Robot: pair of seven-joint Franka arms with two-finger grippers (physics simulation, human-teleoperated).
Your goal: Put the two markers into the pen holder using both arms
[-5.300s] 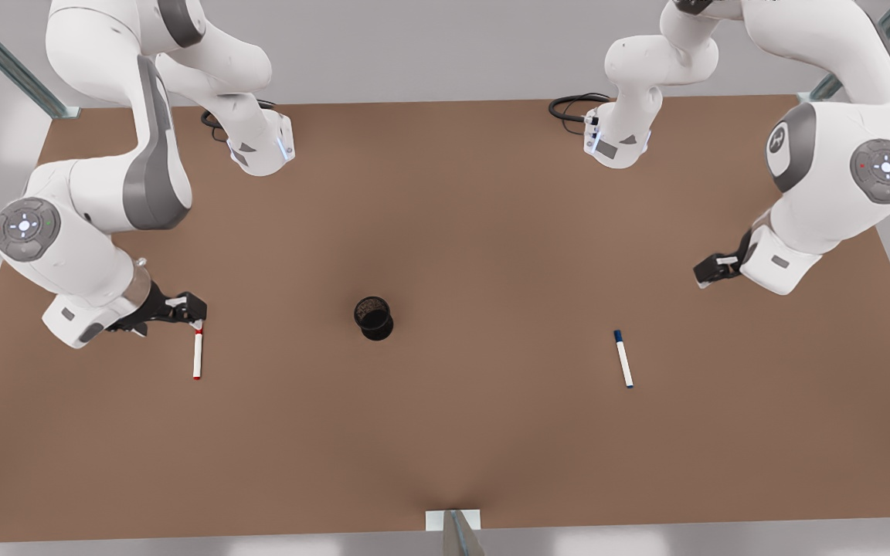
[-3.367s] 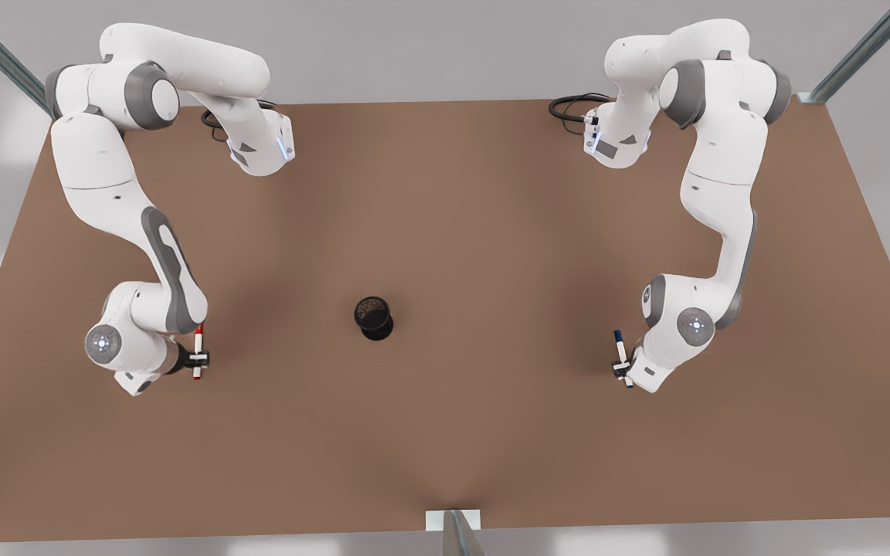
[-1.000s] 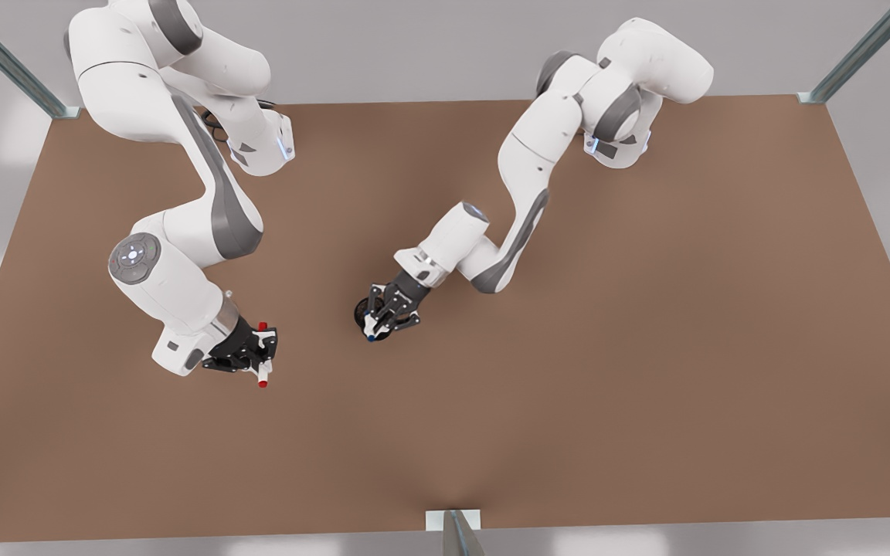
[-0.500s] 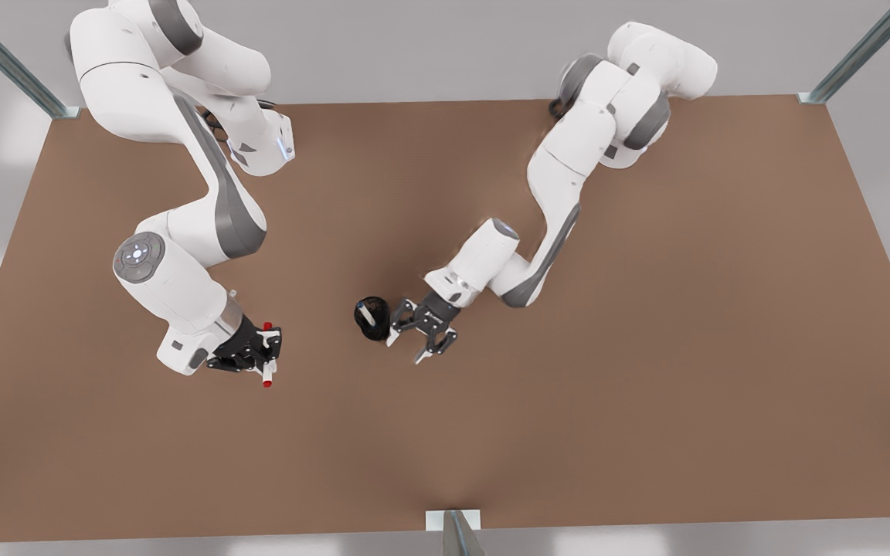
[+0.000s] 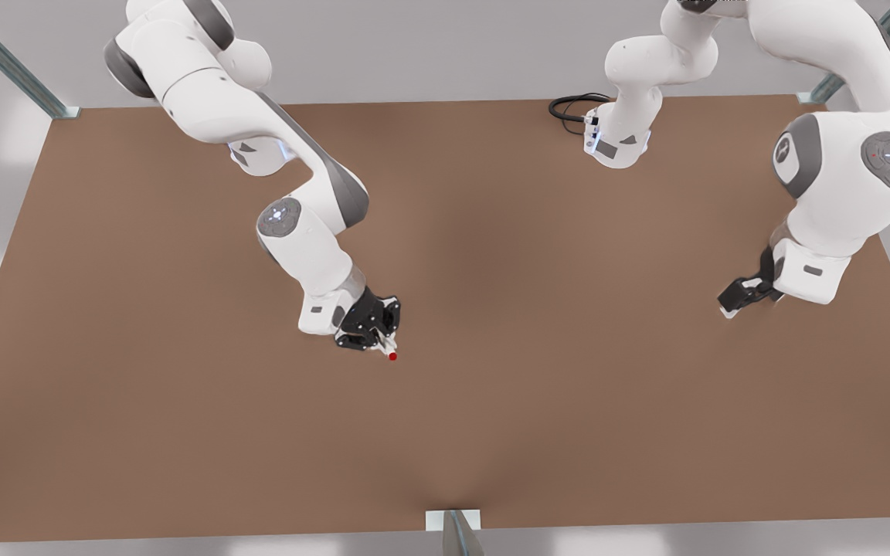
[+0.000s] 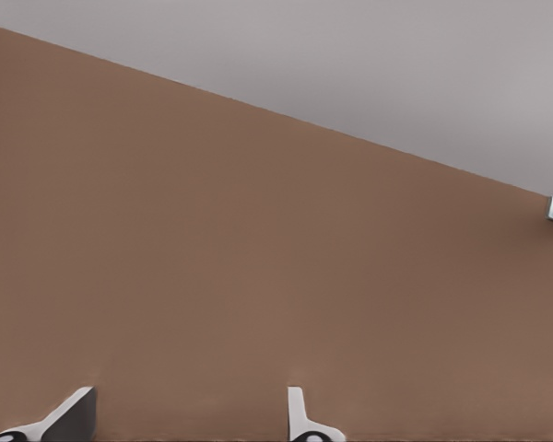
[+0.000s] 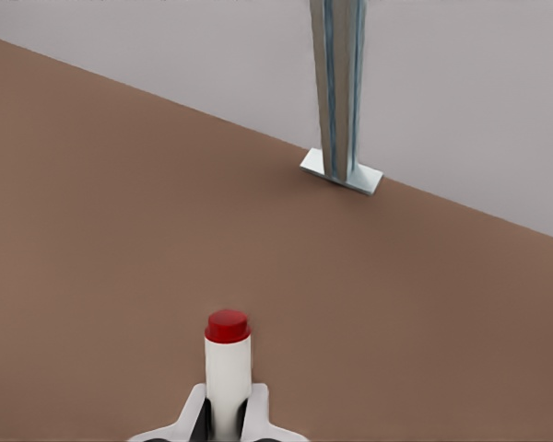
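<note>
My right gripper (image 5: 382, 344) is the one at the front view's centre-left, shut on the red marker (image 5: 391, 354). The marker's white barrel and red end (image 7: 228, 354) stick out beyond the fingers (image 7: 189, 414). This gripper hangs over the spot where the pen holder stood, so the holder and the blue marker are hidden beneath it. My left gripper (image 5: 732, 301) is far off at the front view's right, above bare table. It is open, with nothing between its two pale fingertips (image 6: 74, 412).
The brown table (image 5: 538, 401) stretches wide on all sides. A black cable (image 5: 568, 104) coils by the arm base at the back. A metal post (image 5: 453, 531) stands at the table's front edge and shows ahead of the red marker (image 7: 336, 92).
My right gripper carried the red marker towards the centre, over the holder's place. My left gripper drew back from the holder to the front view's far right, staying open.
</note>
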